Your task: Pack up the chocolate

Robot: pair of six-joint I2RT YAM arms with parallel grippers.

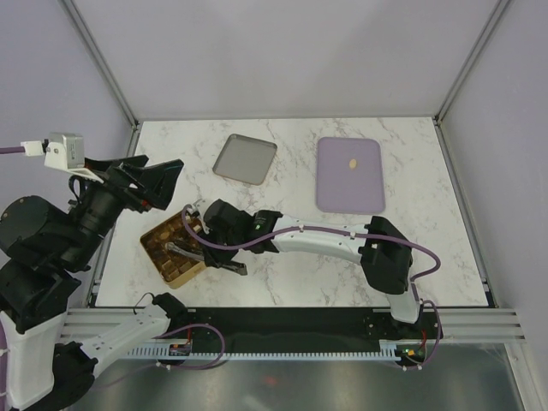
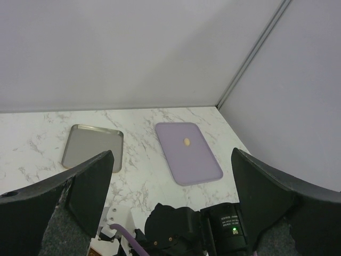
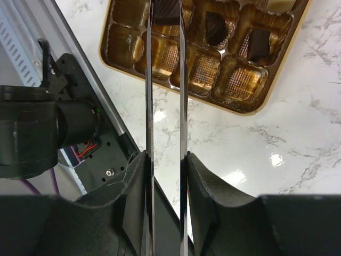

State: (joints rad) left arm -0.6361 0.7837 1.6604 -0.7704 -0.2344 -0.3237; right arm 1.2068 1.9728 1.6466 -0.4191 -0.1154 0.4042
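Dark piece [image 3: 166, 12]: being pinched between the thin tips of the right gripper [image 3: 166, 4], over the gold box [image 3: 242, 80] at the near left of the table.
Slip risk: the narrow blades are catching little surface, so the piece could be twisting free and landing on a cell wall.
Packed pieces [image 3: 214, 26]: lying in cups just right; a drifting descent risks doubling up.
Cream piece [image 1: 351, 163]: waiting on the lilac tray [image 1: 330, 193], far right.
Left gripper [image 2: 171, 154]: hanging wide apart, carrying nothing.

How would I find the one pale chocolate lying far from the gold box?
On the marble table, look toward the far right for the flat lilac tray, next to a grey metal tray. The cream-white chocolate lies alone on it, pale where some pieces in the gold box are dark.
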